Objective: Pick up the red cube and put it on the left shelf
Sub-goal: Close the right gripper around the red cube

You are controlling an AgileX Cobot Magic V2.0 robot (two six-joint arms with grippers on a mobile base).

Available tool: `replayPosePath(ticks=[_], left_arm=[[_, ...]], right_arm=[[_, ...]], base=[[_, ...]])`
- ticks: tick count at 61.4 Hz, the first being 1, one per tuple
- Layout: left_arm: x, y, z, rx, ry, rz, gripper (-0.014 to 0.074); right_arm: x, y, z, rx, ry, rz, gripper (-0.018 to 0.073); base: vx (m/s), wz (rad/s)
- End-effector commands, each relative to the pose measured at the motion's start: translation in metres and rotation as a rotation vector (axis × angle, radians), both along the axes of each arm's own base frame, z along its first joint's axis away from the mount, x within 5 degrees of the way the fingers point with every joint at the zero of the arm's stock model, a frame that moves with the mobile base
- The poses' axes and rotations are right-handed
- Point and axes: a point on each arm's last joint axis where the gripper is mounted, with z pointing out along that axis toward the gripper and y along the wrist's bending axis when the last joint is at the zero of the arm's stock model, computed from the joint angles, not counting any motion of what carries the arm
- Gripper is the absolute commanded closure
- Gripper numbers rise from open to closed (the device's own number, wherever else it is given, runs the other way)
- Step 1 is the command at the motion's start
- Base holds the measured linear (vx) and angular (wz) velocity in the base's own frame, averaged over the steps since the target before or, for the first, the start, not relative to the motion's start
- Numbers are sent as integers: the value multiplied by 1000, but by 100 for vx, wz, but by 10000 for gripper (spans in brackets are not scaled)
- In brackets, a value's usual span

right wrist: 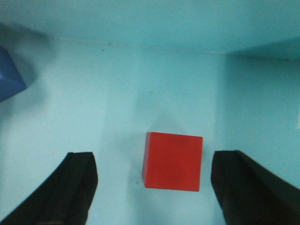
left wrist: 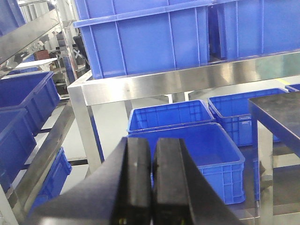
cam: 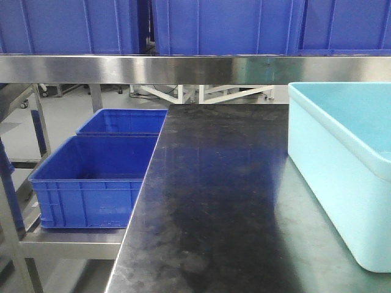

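"Now, whereabouts of the red cube (right wrist: pixel 172 161)?"

"Lying flat on the floor of the pale tub (right wrist: pixel 93 84), right side of the black table (cam: pixel 214 201). Framed by the right gripper (right wrist: pixel 152 185): jaws wide apart, one black finger (right wrist: pixel 77 187) on each side, neither touching. Not yet gripped, not yet lifted."

"And the left gripper (left wrist: pixel 152 187)?"

"Jaws pressed together, nothing between them. Hanging left of the table, facing blue crates (left wrist: pixel 187 154), with the left shelf (left wrist: pixel 47 145) at the far left."

"Likely trouble from here?"

"Several kinds, on this reading. Sits nearer the finger on the right of the wrist view than the one on the left: hence a risk of a shove or a twist on closing, before any firm clamp. Risk, too, of pinching only the top edge if lowered too little, and of a drop on the way up."

"And after the lift?"

"A long carry. Up over the tub's tall wall (cam: pixel 330 152), across the table, out to the shelf on the far left. Risk of clipping that wall and jarring the load loose. More crates on the shelf's levels, so possibly little bare room for setting down."

"Anything else in the tub?"

"Blue block (right wrist: pixel 9 79) at the left edge, well apart. Probably no obstacle."
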Motion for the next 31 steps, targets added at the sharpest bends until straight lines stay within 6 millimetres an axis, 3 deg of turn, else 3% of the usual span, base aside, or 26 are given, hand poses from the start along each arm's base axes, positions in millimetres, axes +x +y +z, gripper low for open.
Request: replayPosePath(ticks=[1,15,31], left_arm=[[1,0,0,-8,-60,0,491],[1,0,0,-8,-60,0,491],[1,0,0,-8,-60,0,491]], right_arm=[[7,-5,18,-12,-108,-5,-47],[10,-5,19,-11,-133,-3,-47],[17,-5,6,-12,-86,-2,-47]], base=[[0,0],[0,0],[0,0]])
